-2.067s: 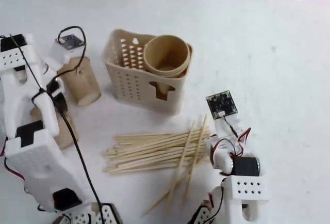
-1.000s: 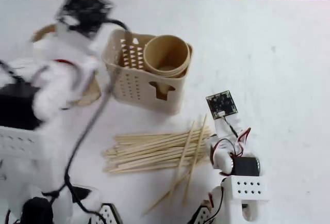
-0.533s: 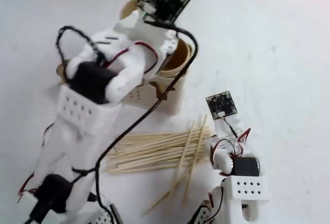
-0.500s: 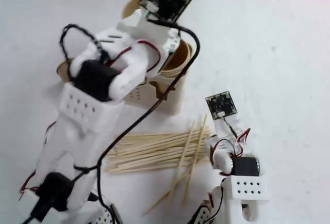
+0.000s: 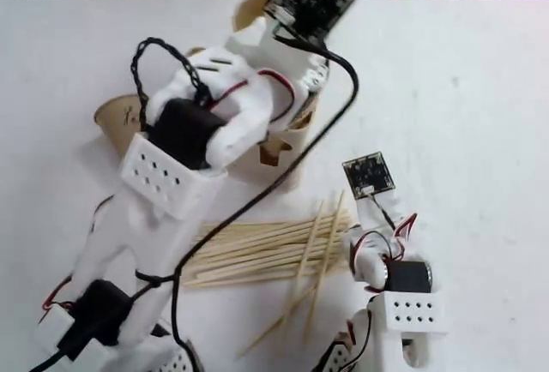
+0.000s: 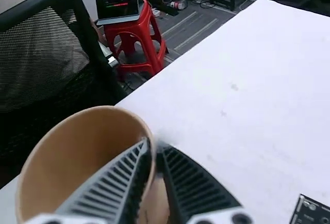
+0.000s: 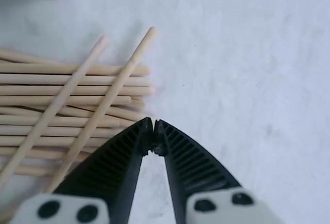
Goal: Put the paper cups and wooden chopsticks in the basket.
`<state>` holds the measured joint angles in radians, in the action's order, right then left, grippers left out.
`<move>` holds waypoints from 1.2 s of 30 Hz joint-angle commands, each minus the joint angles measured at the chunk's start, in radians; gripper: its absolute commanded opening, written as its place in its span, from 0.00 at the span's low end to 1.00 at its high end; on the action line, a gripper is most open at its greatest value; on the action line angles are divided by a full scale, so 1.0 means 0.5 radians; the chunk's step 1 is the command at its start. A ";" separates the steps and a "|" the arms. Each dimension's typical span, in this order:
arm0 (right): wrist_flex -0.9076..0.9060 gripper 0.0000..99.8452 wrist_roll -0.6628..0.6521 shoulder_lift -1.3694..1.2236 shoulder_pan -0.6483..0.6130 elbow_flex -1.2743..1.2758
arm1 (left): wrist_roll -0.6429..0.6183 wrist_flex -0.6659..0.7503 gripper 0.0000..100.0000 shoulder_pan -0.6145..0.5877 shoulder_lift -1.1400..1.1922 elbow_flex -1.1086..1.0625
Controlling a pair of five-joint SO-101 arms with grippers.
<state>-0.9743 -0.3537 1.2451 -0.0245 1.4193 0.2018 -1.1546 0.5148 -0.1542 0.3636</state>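
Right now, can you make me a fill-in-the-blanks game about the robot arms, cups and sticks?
The left gripper pinches a brown paper cup by its ____.
The right gripper is shut and holds ____.
The pale wooden chopsticks lie on the white table, beside the ____ gripper.
Missing words: rim, nothing, right.

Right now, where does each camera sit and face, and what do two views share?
High view: fixed above the table, looking down on basket, chopsticks, left arm, right arm.
Left wrist view: on that arm, facing along left fingers pinching a paper cup.
Right wrist view: facing down past shut right fingers at chopsticks, shared with the high view.
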 commanded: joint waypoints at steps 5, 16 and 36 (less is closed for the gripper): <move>0.002 0.02 -0.015 0.029 -0.008 -0.015 | -0.009 -0.110 0.02 0.069 -0.011 -0.018; 0.002 0.02 -0.015 0.029 -0.008 -0.015 | -0.015 -0.172 0.15 -0.087 -0.023 -0.055; -0.002 0.02 -0.015 0.029 -0.011 -0.015 | -0.064 0.319 0.15 -1.355 0.008 -0.454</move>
<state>-0.9743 -0.3537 1.2451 -0.0276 1.4193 0.2018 -1.1546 0.0575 -0.1511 0.2348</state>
